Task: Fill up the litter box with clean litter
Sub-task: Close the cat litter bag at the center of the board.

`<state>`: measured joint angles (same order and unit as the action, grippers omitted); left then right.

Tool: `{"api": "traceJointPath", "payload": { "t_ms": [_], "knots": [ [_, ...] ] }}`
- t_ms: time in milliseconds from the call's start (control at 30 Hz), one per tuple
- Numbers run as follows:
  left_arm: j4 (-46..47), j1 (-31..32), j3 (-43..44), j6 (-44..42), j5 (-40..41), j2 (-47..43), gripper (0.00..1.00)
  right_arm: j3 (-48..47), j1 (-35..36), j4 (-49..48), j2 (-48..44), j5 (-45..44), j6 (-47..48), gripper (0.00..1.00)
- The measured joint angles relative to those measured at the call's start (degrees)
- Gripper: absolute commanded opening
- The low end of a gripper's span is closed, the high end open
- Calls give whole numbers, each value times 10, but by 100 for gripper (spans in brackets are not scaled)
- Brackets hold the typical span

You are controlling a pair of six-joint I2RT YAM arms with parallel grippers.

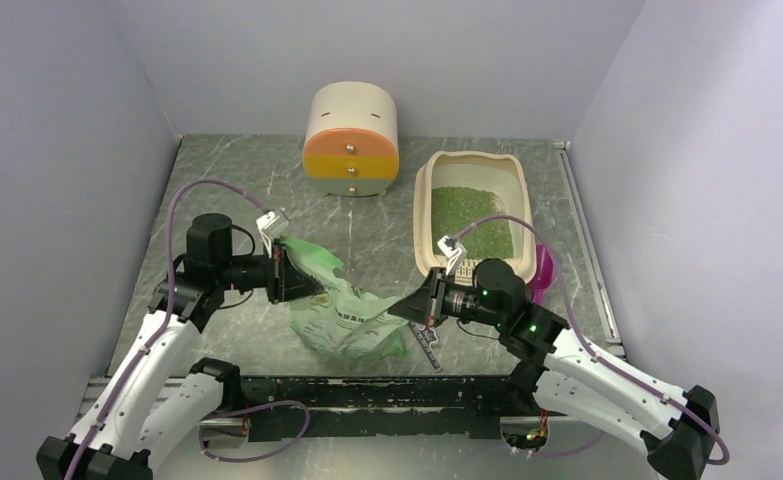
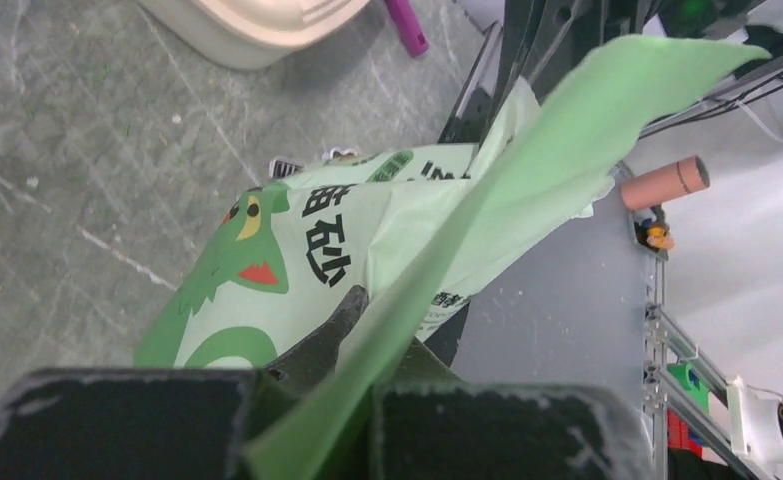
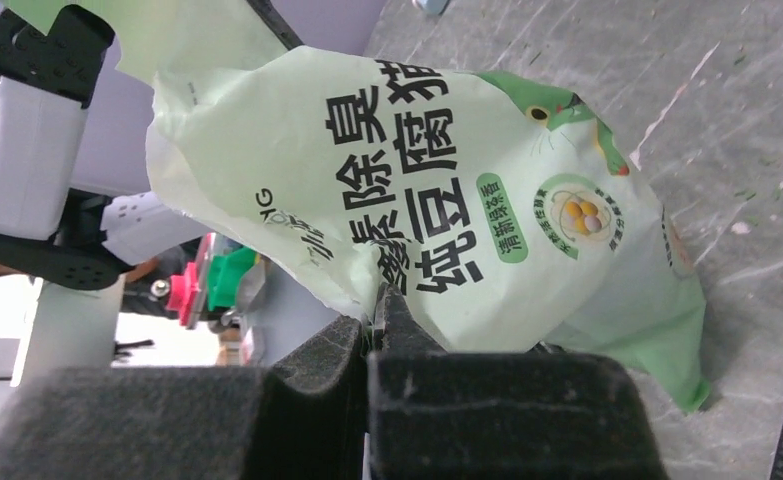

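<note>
**Bag held between both grippers, litter box beyond and to the right**

The green printed litter bag is held up by its top above the marble-patterned table, its long axis running left to right between the two arms. The left gripper is clamped on a thin flap at the bag's left end. The right gripper is pinched tight on the bag's right edge, the plastic caught between its pads.

The litter box stands further back and to the right of the bag, long axis running near to far, with its slotted ledge at the near end. Clean litter already covers most of its floor. The right arm is the nearer one: its wrist sits just before the box's near end.

Any further pour would mean carrying the bag back and rightward over the near rim, and the right wrist itself crowds that path. A magenta scoop lies against the box's right near corner. The round beige-and-orange drawer unit stands to the box's left, apart from it.
</note>
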<state>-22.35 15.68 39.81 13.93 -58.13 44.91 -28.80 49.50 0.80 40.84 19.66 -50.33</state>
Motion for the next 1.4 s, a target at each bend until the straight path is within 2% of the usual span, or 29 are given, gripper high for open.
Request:
{"api": "traceJointPath", "payload": {
  "t_ms": [233,433,500,533,700,767,900,967,1000,1033,1300,1400],
  "knots": [
    [-160,-2,55,-64,26,-18,5,-2,-37,39,-11,55,-47,0],
    [-231,-2,86,-89,35,-36,5,-3,-53,59,-15,83,-65,0],
    [-235,-2,90,-90,35,-38,34,-3,-56,64,-15,85,-69,0],
    [-231,-2,89,-85,31,-41,42,-3,-57,64,-15,87,-70,0],
    [-177,-2,72,-40,-7,-78,58,-16,-61,71,2,93,-69,0],
    [-143,-2,58,-14,-22,-99,61,-21,-62,72,10,95,-68,0],
    [-108,-2,54,8,-22,-119,52,-27,-63,73,18,95,-64,0],
    [-103,-2,54,9,-16,-116,22,-30,-63,75,21,95,-62,0],
    [-102,-2,53,12,-13,-113,11,-31,-63,75,21,95,-62,0],
    [-99,-2,52,11,-9,-111,5,-31,-63,76,21,95,-62,0],
    [-81,-2,45,35,29,-84,5,-43,-64,110,15,70,-59,0],
    [-119,-2,67,43,69,-76,5,-44,-72,118,12,71,-65,0]
  ]
}}
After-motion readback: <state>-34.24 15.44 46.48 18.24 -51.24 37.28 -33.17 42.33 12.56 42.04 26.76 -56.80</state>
